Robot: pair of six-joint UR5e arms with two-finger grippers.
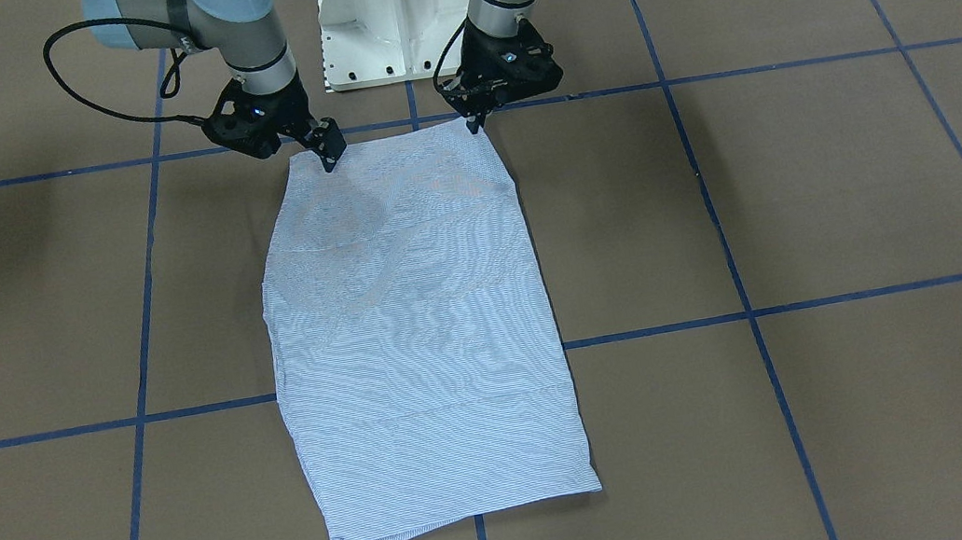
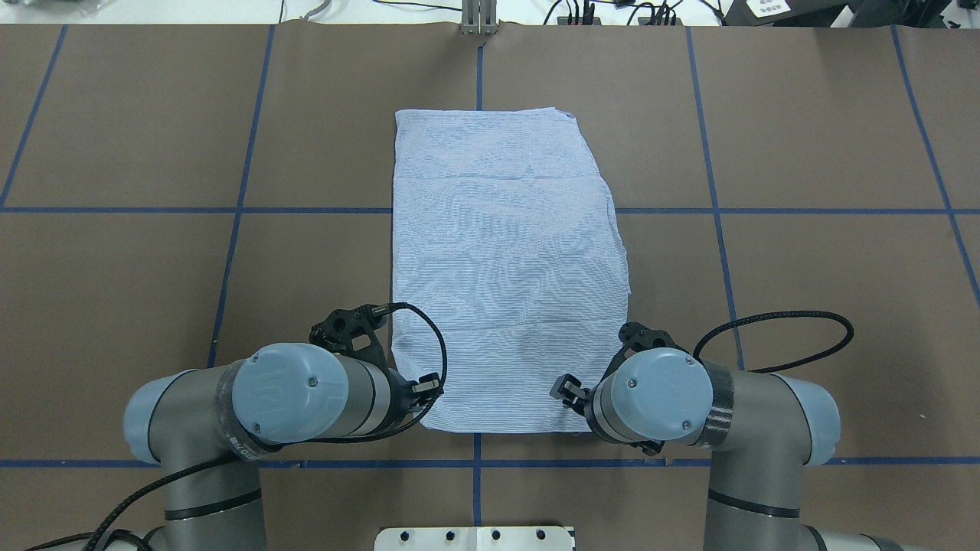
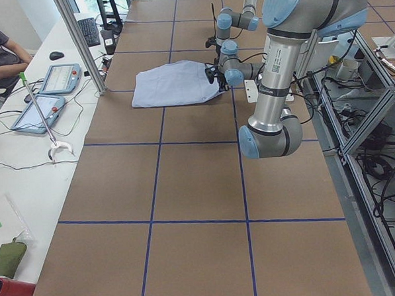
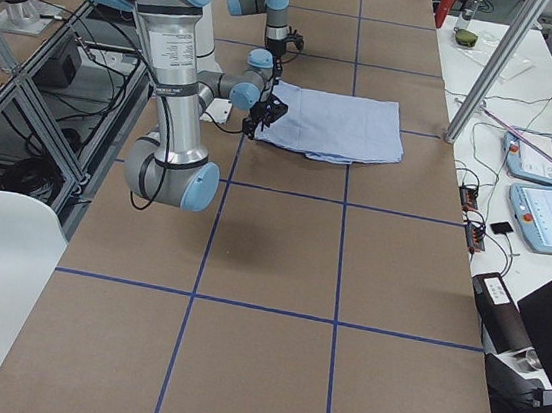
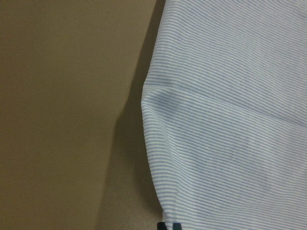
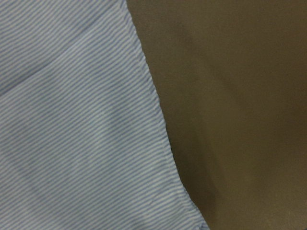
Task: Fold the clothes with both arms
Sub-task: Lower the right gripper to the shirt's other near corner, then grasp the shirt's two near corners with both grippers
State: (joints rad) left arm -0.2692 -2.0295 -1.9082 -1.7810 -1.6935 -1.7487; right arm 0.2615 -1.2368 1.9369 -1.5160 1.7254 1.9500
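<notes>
Your left gripper [image 1: 475, 125] sits at the shirt's near-robot corner on the robot's left side, tips down on the fabric edge; looks pinched closed on the corner of the shirt [image 1: 420, 335], with the cloth edge raised slightly there. In the left wrist view you only get a sliver of dark fingertips [image 5: 169, 226] at the bottom edge, right against striped cloth.

Your right gripper [image 1: 328, 155] is at the other near-robot corner, tips touching the fabric. Whether it's clamped or loose you can't tell: the overhead view hides the tips under the wrist, and the right wrist view shows only cloth and table [image 6: 240, 96].

The shirt is folded into a long rectangle, lying flat in the middle of the table [image 2: 115, 268], long axis running away from the robot. It straddles a blue tape line [image 2: 191, 210] crossing side to side. A few soft creases cross it. No collar, buttons or pocket visible, just plain striped surface. In the overhead view the shirt [image 2: 505, 260] spans between the two arms: left arm [image 2: 306, 398] on one side, right arm [image 2: 674, 398] on the other, both wrists low near the table.

White pedestal base [image 1: 393, 14] sits just behind the grippers.
</notes>
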